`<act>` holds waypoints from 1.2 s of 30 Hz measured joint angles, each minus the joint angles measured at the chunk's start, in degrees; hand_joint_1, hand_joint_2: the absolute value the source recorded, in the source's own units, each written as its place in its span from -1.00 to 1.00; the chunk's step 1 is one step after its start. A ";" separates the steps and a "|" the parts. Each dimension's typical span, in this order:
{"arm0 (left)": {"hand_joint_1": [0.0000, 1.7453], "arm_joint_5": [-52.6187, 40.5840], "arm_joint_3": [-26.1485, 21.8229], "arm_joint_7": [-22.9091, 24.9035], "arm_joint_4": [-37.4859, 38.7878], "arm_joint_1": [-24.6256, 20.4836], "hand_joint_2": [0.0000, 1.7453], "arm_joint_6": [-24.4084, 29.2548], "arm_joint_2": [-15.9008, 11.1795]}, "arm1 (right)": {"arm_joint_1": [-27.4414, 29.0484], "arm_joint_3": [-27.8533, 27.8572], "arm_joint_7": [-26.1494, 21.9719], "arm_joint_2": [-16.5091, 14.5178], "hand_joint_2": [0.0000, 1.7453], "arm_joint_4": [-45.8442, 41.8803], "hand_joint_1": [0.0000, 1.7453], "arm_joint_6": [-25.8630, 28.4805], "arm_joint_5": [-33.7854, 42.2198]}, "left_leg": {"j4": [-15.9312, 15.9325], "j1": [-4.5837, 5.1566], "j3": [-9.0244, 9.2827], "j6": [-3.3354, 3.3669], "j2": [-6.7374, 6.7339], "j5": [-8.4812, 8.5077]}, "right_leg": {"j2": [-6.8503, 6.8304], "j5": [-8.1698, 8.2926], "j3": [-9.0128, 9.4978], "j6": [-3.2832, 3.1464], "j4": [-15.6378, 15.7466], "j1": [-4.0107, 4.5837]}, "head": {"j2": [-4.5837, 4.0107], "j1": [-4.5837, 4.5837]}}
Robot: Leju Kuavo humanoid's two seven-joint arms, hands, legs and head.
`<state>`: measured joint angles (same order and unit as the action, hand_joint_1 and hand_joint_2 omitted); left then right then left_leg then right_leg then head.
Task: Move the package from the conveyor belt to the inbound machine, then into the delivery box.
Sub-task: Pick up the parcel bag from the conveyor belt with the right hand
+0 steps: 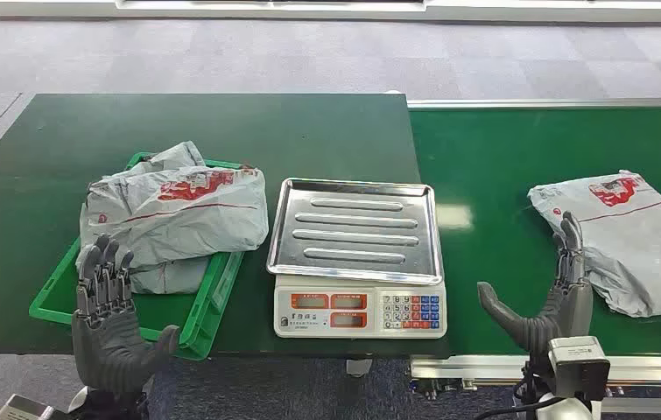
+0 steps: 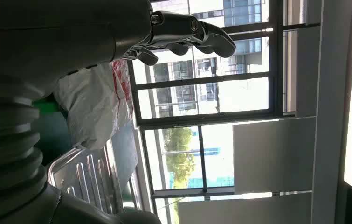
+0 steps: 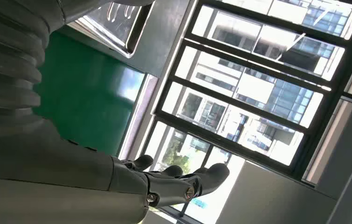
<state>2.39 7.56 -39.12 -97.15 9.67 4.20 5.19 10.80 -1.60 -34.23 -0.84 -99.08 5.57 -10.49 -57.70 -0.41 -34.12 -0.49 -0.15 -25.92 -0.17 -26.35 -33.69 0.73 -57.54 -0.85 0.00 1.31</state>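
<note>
I've got grey carpet tiles (image 1: pixel 326 57) running beyond the far edge of the tables, and big windows (image 3: pixel 258 88) with buildings (image 2: pixel 206 93) outside them.

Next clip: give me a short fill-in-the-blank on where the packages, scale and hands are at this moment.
1. The steel tray of the scale holds ____ packages.
2. The grey package on the conveyor belt lies just beyond the robot's ____ hand.
3. The packages already delivered rest in a crate coloured ____.
4. The left hand holds ____.

Missing words: no; right; green; nothing
</note>
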 joint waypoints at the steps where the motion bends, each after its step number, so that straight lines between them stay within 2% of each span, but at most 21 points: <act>1: -1.00 -0.01 0.00 0.01 -0.02 0.00 1.00 0.00 0.01 | 0.00 0.00 0.01 0.00 1.00 0.00 -1.00 0.01 -0.09 | 0.00 0.00 0.00 0.00 0.00 0.00 | 0.00 0.00 0.00 0.00 0.00 0.00 | 0.00 0.00; 12: -1.00 -0.44 -0.40 0.49 -0.42 0.02 1.00 0.00 0.50 | 0.02 0.28 0.49 -0.40 1.00 0.00 -1.00 0.86 -1.68 | 0.00 0.00 0.00 0.00 0.00 0.00 | 0.00 0.00 0.00 0.00 0.00 0.00 | 0.00 0.00; 17: -1.00 -0.75 -0.46 0.60 -0.39 -0.01 1.00 0.00 0.78 | -0.59 0.82 2.79 -0.49 1.00 0.31 -1.00 5.77 -9.56 | 0.00 0.00 0.00 0.00 0.00 0.00 | 0.01 0.00 0.00 0.00 0.00 0.00 | 0.00 0.00; 20: -1.00 -0.98 -0.46 0.63 -0.39 -0.03 1.00 0.00 0.92 | -1.19 1.32 3.70 -0.49 1.00 0.72 -1.00 7.01 -11.40 | 0.00 0.00 0.00 0.00 0.00 0.00 | 0.00 0.00 0.00 0.00 0.00 0.00 | 0.00 0.00; 23: -1.00 -1.69 -0.46 0.66 -0.33 -0.19 1.00 -0.26 0.98 | -3.23 2.15 9.29 -0.15 1.00 2.35 -1.00 10.57 -17.34 | 0.00 0.00 -0.01 0.00 -0.05 0.00 | 0.04 0.01 -0.01 0.00 0.00 -0.01 | 0.00 0.00; 25: -1.00 -2.19 -0.43 0.66 -0.11 -0.83 1.00 -0.60 1.03 | -7.59 3.79 16.93 1.78 1.00 7.04 -1.00 13.86 -24.88 | -0.01 0.00 -0.01 0.02 -0.13 0.01 | 0.12 0.08 -0.02 0.03 0.00 -0.04 | 0.00 0.00; 27: -1.00 -2.36 -0.33 0.68 0.27 -1.80 1.00 -0.76 1.05 | -14.30 6.27 23.63 5.41 1.00 15.40 -1.00 16.59 -32.13 | -0.04 0.03 -0.02 0.11 -0.16 0.08 | 0.14 0.21 -0.02 0.16 0.01 -0.13 | 0.00 0.01; 30: -1.00 -2.14 -0.08 0.81 0.88 -2.91 1.00 -0.77 1.01 | -23.59 9.64 25.66 10.66 1.00 28.01 -1.00 18.50 -36.60 | -0.12 0.10 -0.05 0.32 -0.05 0.21 | 0.00 0.34 0.03 0.34 0.02 -0.22 | 0.00 0.00; 32: -1.00 -1.99 0.05 0.87 1.19 -3.20 1.00 -0.76 0.96 | -27.35 10.80 25.91 12.74 1.00 33.78 -1.00 18.78 -37.30 | -0.15 0.13 -0.06 0.35 0.04 0.23 | -0.11 0.35 0.08 0.36 0.02 -0.22 | 0.00 -0.01; 34: -1.00 -1.74 0.13 0.90 1.50 -3.59 1.00 -0.70 0.89 | -30.77 11.39 28.07 14.27 1.00 39.01 -1.00 18.01 -38.53 | -0.16 0.16 -0.07 0.35 0.07 0.23 | -0.13 0.35 0.07 0.36 0.02 -0.22 | 0.00 0.00; 36: -1.00 -1.22 0.24 0.90 1.84 -4.14 1.00 -0.46 0.76 | -35.49 11.68 32.24 16.66 1.00 46.08 -1.00 15.25 -40.89 | -0.16 0.18 -0.10 0.35 0.07 0.24 | -0.14 0.35 0.04 0.36 0.01 -0.26 | 0.00 0.00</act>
<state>1.17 7.80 -38.23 -95.31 5.53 3.74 5.95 -24.69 10.09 -1.98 15.82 -53.00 20.82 -51.38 -57.86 -0.23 -34.22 -0.14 -0.08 -25.68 -0.31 -26.00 -33.65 1.09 -57.54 -1.11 0.00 1.31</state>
